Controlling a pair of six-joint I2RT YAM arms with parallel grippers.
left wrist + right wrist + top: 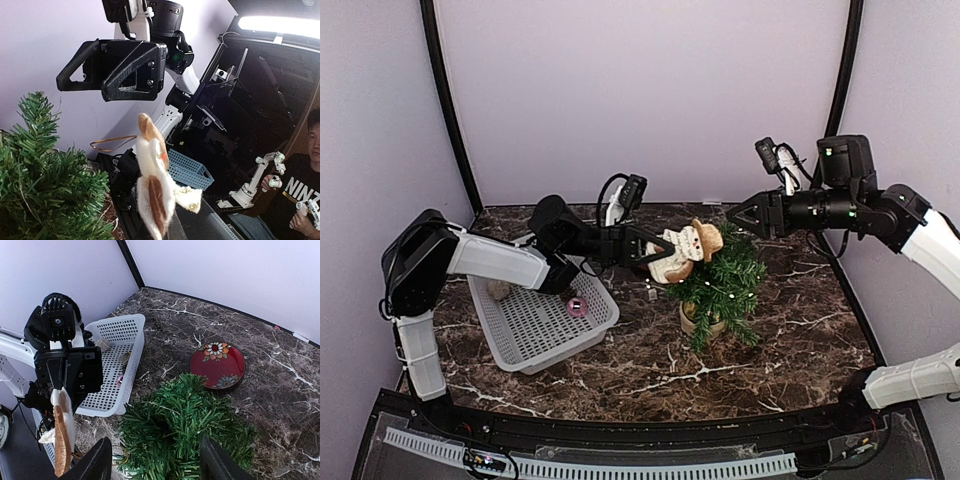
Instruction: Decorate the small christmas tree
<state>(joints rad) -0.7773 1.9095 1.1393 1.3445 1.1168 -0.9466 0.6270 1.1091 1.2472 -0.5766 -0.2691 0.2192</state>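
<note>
The small christmas tree (722, 283) stands in its beige pot (698, 321) right of the table's middle. My left gripper (655, 256) is shut on the lower end of a white snowman ornament (686, 248) with a tan hat, held just off the tree's upper left side. In the left wrist view the ornament (156, 186) rises from the jaws, its gold hanging loop (113, 142) sticking out toward the tree (46, 186). My right gripper (742, 214) hovers open just above and right of the treetop. In the right wrist view its fingers (96, 466) stand wide apart over the tree (186, 432), gripping nothing.
A white perforated basket (582, 338) lies left of the tree, with a pink bauble (577, 307) and a beige item (500, 290) in it. A red flowered plate (218, 365) sits on the marble behind the tree. Purple walls close in the back and sides.
</note>
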